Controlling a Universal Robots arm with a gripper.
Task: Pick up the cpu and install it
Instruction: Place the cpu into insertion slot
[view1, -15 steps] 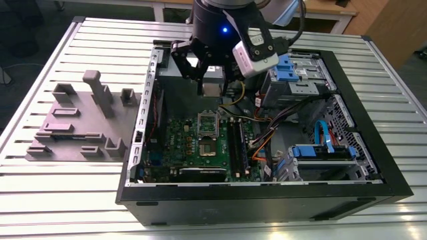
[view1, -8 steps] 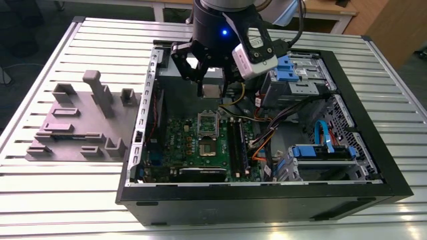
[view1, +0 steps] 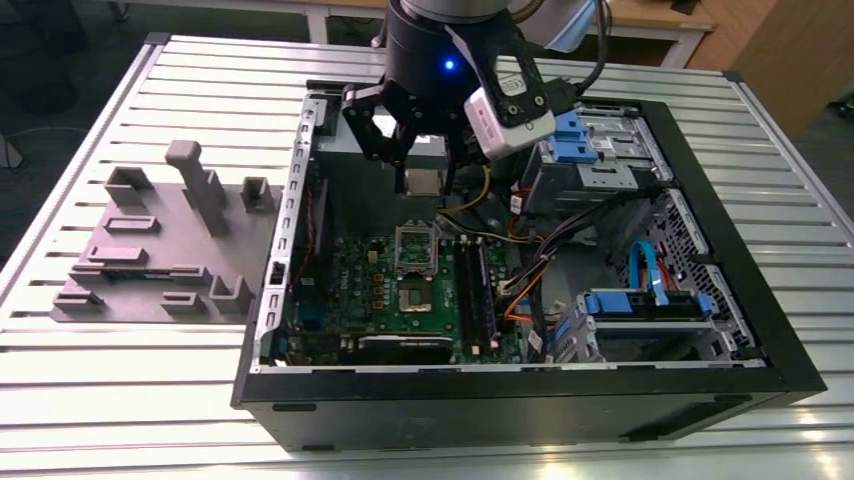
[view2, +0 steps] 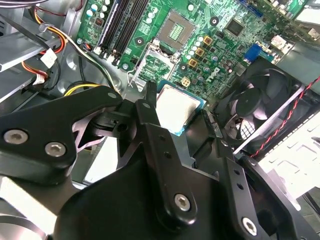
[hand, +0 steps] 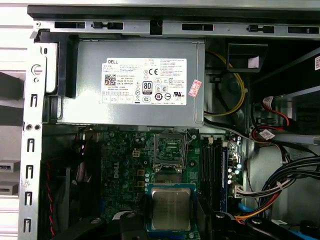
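Slatted table (view1: 120, 405), case (view1: 534, 396), cpu (hand: 171, 209) between fingers (view2: 148, 119)

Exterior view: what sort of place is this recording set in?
Probably a lab or workshop bench for PC assembly: an open computer case sits on a slatted metal table, a moulded tray beside it, and the gripper holds the cpu above the motherboard.

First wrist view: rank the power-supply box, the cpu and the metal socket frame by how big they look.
1. power-supply box, by far the largest.
2. cpu looks slightly bigger than the socket frame, but it hangs nearer the camera, so that order is unsure.
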